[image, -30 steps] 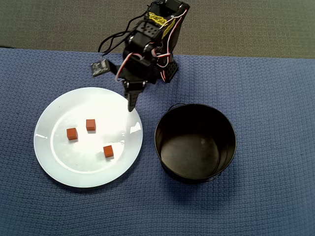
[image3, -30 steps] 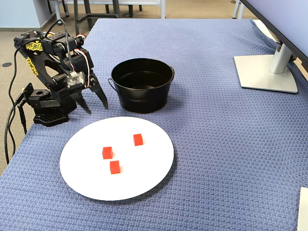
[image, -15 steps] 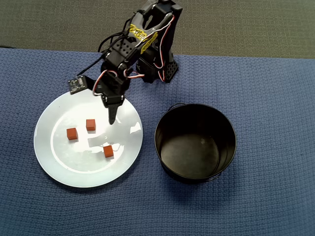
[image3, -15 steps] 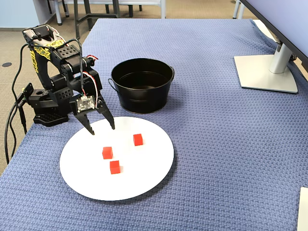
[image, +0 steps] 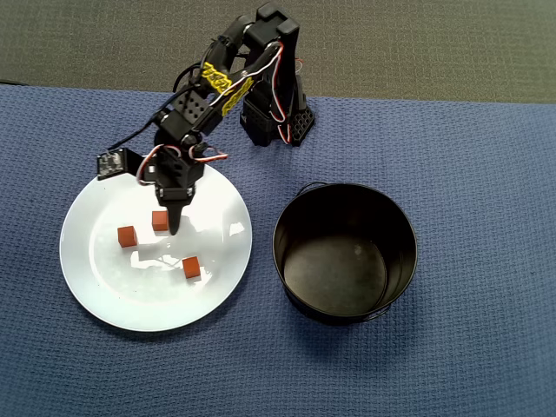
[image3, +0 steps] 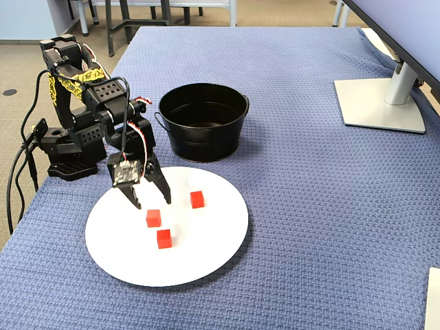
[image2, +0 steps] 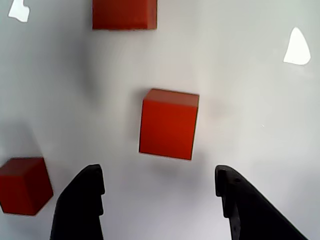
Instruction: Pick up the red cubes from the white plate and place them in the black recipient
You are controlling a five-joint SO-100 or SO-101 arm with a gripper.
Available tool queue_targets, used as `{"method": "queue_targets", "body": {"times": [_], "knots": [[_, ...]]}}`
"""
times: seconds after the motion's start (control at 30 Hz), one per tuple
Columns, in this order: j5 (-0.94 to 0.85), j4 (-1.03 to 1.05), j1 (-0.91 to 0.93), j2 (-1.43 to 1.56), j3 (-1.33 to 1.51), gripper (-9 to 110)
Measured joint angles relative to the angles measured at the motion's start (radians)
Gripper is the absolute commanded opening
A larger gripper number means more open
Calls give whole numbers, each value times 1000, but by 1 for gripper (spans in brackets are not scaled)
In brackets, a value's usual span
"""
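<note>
I see three small matte red-orange cubes [image3: 163, 238] on the large glossy white plate [image3: 206, 258], black two-finger gripper [image3: 151, 199] spread apart just short of the middle cube [image2: 168, 123], round black metal pot [image3: 203, 121] beyond the plate's far edge.

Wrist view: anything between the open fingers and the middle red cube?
Nothing. In the wrist view only bare white plate lies between the gripper and the middle cube; the jaws are open and not touching it.

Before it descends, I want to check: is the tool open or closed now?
Open: in the wrist view the tool has two separated black fingers, nothing between them.
</note>
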Motion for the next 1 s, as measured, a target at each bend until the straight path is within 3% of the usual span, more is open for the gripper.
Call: {"method": "queue_targets", "body": {"times": [0.37,0.5,0.8,1.0], "knots": [[87,-21,32,-126,-91,17],[94,-21,43,-149,-115,0],[152,-35,48,-107,-117,0],[264,86,-6,66,-133,0]]}}
